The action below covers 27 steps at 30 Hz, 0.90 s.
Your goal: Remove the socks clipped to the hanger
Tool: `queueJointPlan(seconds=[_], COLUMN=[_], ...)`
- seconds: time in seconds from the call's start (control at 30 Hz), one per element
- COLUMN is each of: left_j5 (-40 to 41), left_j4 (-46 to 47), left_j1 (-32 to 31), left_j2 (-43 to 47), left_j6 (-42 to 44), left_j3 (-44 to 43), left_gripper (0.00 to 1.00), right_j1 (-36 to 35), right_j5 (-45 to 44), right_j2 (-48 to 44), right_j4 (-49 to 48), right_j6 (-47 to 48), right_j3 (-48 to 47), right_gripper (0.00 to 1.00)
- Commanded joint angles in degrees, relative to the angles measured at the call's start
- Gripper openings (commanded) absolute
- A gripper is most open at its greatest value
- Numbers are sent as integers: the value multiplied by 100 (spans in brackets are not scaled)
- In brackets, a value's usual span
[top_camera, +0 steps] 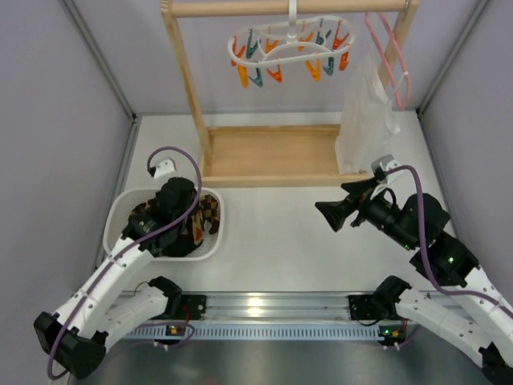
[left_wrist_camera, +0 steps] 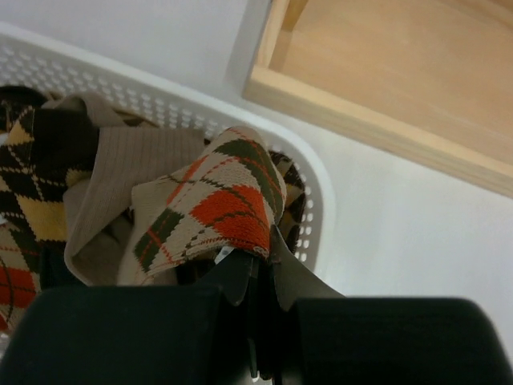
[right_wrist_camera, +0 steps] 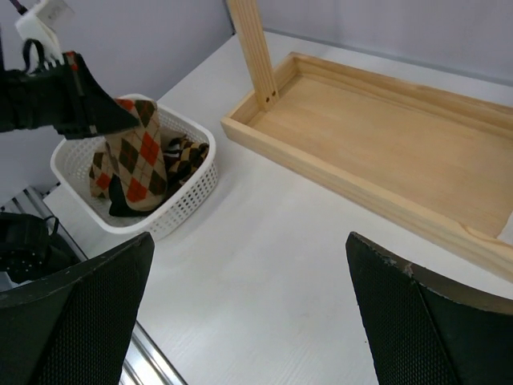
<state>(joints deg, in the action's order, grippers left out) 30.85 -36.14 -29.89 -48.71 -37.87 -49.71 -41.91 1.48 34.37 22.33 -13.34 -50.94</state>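
Two arms, mine, at the near edge of a flat, smooth white bench (top_camera: pixel 272 249). Biggest thing on it is a pale wooden rack (top_camera: pixel 186 88): square posts, a round top rail, and a shallow rectangular tray base (top_camera: pixel 264 152) with a raised lip and visible grain. Next is a white plastic basket (top_camera: pixel 218 233) on the left, rounded-rectangle shape, walls perforated with small holes, sitting just in front of the tray's left corner.

A crinkly translucent white bag (top_camera: pixel 365 120) hangs limp at the right end of the rail from a thin pink hanger (top_camera: pixel 386 48). The hanger (top_camera: pixel 292 50) for the task is a white plastic oval ring on a hook at the middle of the rail, with small orange and teal pegs (top_camera: pixel 255 74) dangling around its rim.

The socks (top_camera: pixel 207 218) I can see are piled in the basket: soft knit, argyle diamonds in brown, tan, dark and yellow, with one plain ribbed tan part folded over.

My left hand (left_wrist_camera: pixel 258 269) is down over the basket with its black fingers pressed together, pinching the edge of the orange-diamond sock (left_wrist_camera: pixel 220 204). This one is beige knit with orange and dark green diamonds and drapes over my fingertips.

My right hand (right_wrist_camera: pixel 248 321) hovers above the bare bench, right of the basket and well apart from it. Its textured black fingers (right_wrist_camera: pixel 76 313) are spread as wide as they go, nothing between them.
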Motion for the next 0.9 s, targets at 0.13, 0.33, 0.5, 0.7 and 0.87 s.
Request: queueJointPlan(seconds=[0.13,0.33,0.5,0.7,0.87], left_j5=[70,-246,-343,-615,-475], left_j4=[203,704,696,573,117], left_j1=[448,774,783,774,774], left_j2=[116,37,221,976,1557], left_j6=[-915,-1425,-1329,-916,-784], left_j3=[954,1772,1729,1430,1026], left_gripper=[0,3,11,61,98], right_j1=[-72,-72,-63,-63,-63], right_j5=[54,107,64,-269,-454], right_j2=[-343,-449,-501,-677,-678], right_j4=[-70,-150,17,122,246], right_j6=[-195,-204,-160,-177,-107], right_j3=[294,550,559,664,568], right_gripper=[99,99,99,99,99])
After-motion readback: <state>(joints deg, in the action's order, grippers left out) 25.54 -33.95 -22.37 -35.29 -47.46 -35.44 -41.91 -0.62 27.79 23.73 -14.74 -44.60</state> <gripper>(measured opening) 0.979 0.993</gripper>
